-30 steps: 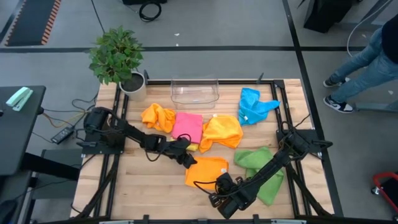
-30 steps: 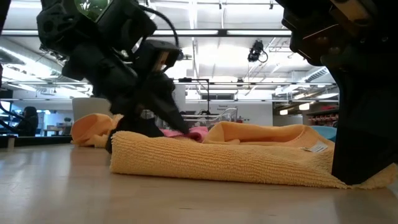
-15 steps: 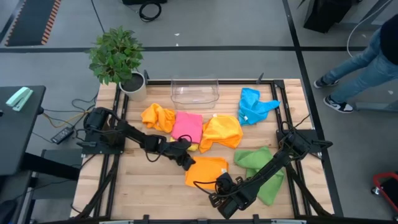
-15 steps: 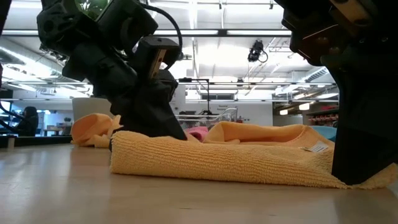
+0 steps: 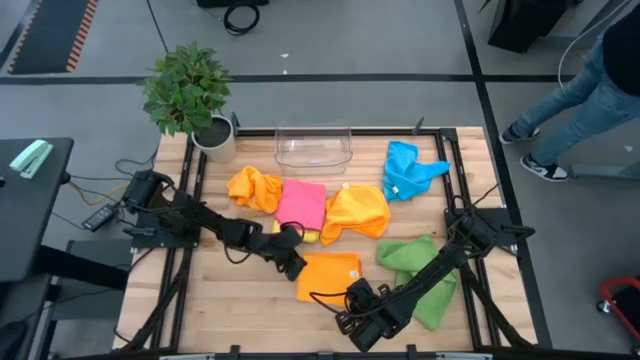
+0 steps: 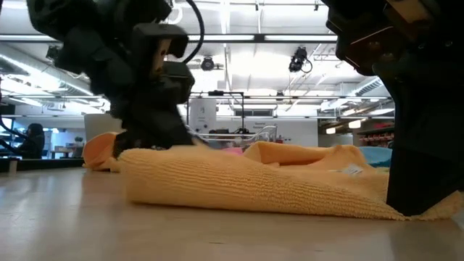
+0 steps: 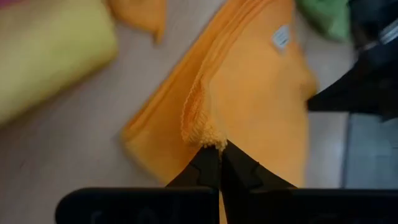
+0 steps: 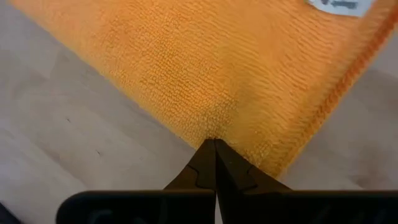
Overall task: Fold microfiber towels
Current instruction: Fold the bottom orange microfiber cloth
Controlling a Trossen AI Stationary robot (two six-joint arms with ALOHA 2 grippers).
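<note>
A flat orange microfiber towel lies at the table's front, one edge bunched upward. Behind it sit a crumpled orange towel, flat pink towel, yellow towel, rumpled orange towel and blue towel, and to its right a green towel.

Your left gripper has closed on the orange towel's left edge and pulled it back, bunching it.

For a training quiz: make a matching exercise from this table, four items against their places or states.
Items:
1. blue towel
2. green towel
3. clear bin
4. left end effector

Places or states:
A. far edge of the table, beside the potted plant
B. shut on the orange towel
C. far right corner
D. under the right arm

Pairs: 1-C, 2-D, 3-A, 4-B
</note>
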